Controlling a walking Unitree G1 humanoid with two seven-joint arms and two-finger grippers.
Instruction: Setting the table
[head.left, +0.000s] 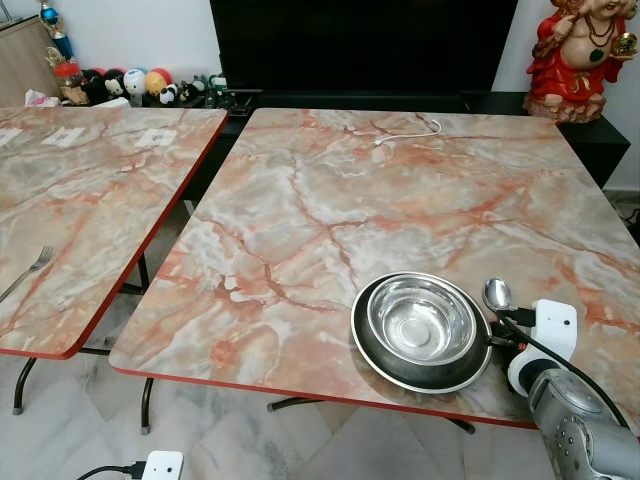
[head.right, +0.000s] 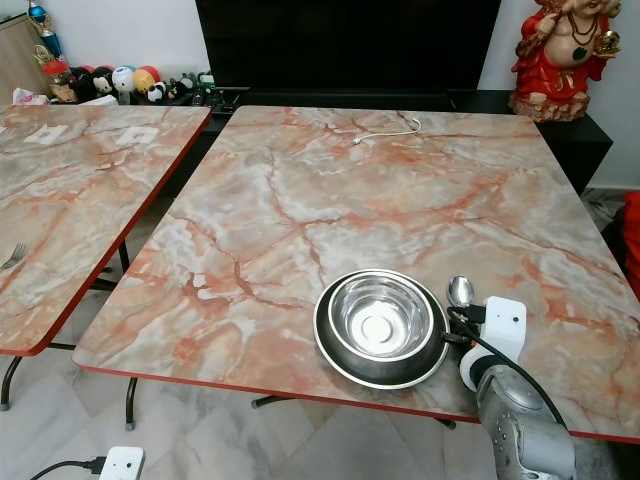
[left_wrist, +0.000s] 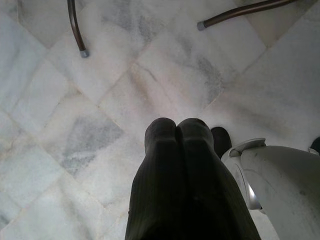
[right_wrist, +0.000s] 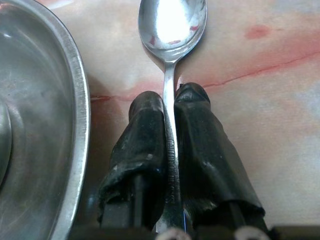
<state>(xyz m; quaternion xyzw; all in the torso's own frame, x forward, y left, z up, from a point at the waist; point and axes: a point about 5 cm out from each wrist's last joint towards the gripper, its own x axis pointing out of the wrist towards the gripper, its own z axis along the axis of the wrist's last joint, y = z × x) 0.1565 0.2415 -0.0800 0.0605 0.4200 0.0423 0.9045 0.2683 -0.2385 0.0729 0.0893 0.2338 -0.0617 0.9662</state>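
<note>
The spoon (right_wrist: 171, 30) lies on the marble-patterned table (head.left: 330, 210) just beside the right rim of the plate (head.left: 372, 355), near the table's front edge. Its handle runs back between the two black fingers (right_wrist: 145, 145) of the right gripper (right_wrist: 170, 97), which are closed on it; the bowl of the spoon sticks out beyond the fingertips, facing up. The spoon's long axis runs along the gripper's own line, bowl pointing away from the robot toward the far side of the table, handle toward the robot.

On the plate sits a steel bowl (head.left: 420, 320), open side up. A white cable (head.left: 405, 132) lies near the table's far edge. A second table (head.left: 80, 210) stands to the left, with a fork (head.left: 30, 270) on it.

The left gripper (left_wrist: 177, 131) hangs over the pale tiled floor (left_wrist: 75, 125), its fingers pressed together with nothing between them.
</note>
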